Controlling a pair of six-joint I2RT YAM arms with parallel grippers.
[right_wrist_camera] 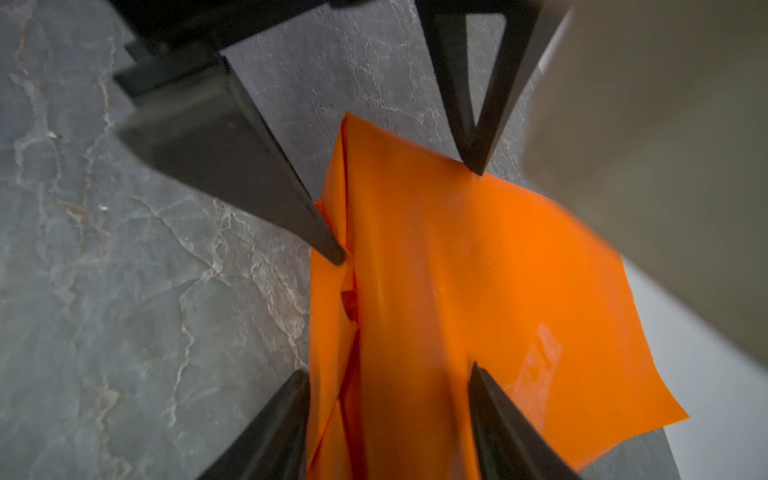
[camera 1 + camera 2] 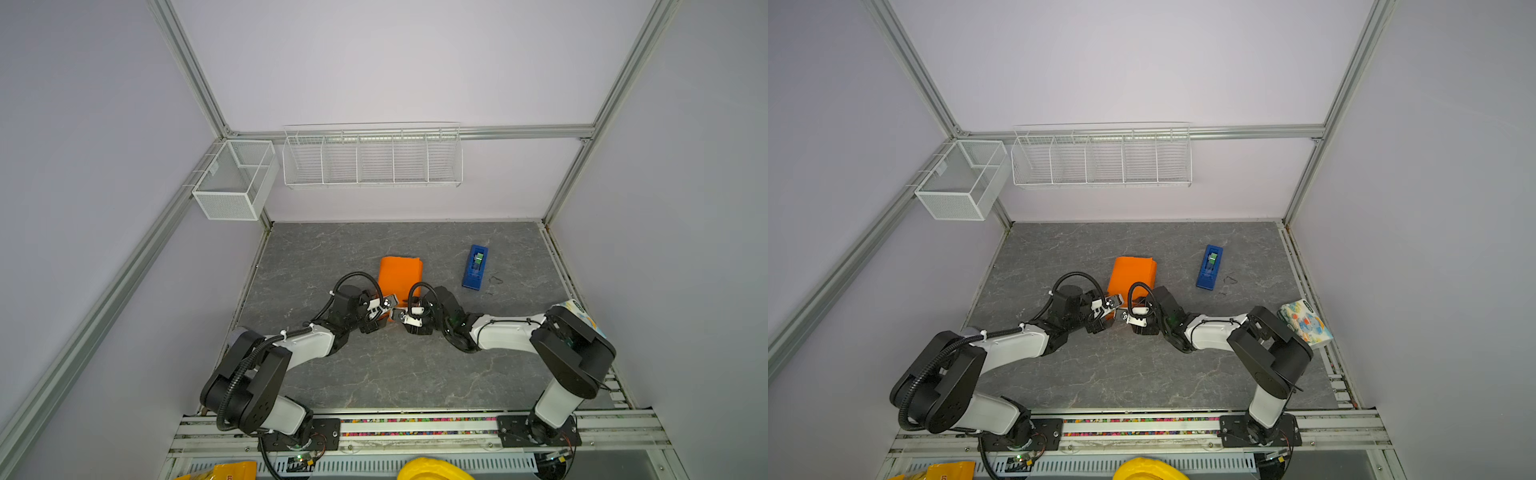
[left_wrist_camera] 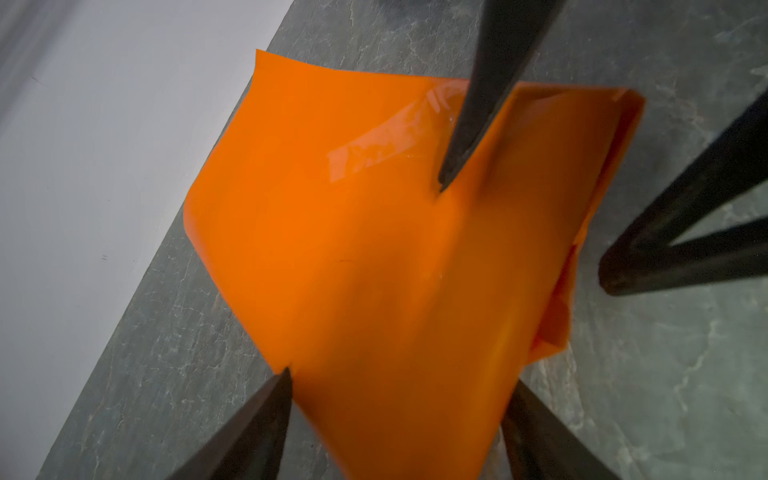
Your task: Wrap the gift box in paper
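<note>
Where the arms meet: the near end of the paper [image 2: 400, 276] [image 2: 1131, 276], mid table [image 2: 374, 374], with both grippers almost tip to tip in both top views.
Paper: orange and glossy, folded into a flat-topped packet. One side is tucked in loose, creased layers [image 1: 340, 332], and the top sheet ends in a free corner [image 3: 266, 66].
Box: hidden; none of it shows from under the paper.
Tape: a clear strip [image 3: 386, 141] is stuck across the paper's top, just beside a right fingertip [image 3: 451, 170].
Left gripper [image 3: 401, 380] [image 2: 390, 302]: jaws apart, flanking the packet's near end, each tip at an edge of the paper. Whether they squeeze it I cannot tell.
Right gripper [image 1: 390, 370] [image 2: 402, 316]: released. Its jaws are apart, one tip on the paper's top and the other beside the tucked side.
Dispenser [image 2: 475, 267] [image 2: 1209, 267]: bright blue with a green part inside, lying right of the paper and well apart from it. No label can be read.
Packet [image 2: 1305, 322]: white with colourful print, at the right table edge behind the right arm. The print is too small to read.
Bag [image 2: 946, 471]: yellow, at the near edge, with a cut-off dark mark that is not legible.
Rack [image 2: 372, 160]: white wire, on the back wall.
Bin [image 2: 235, 180]: white mesh, at the left corner.
</note>
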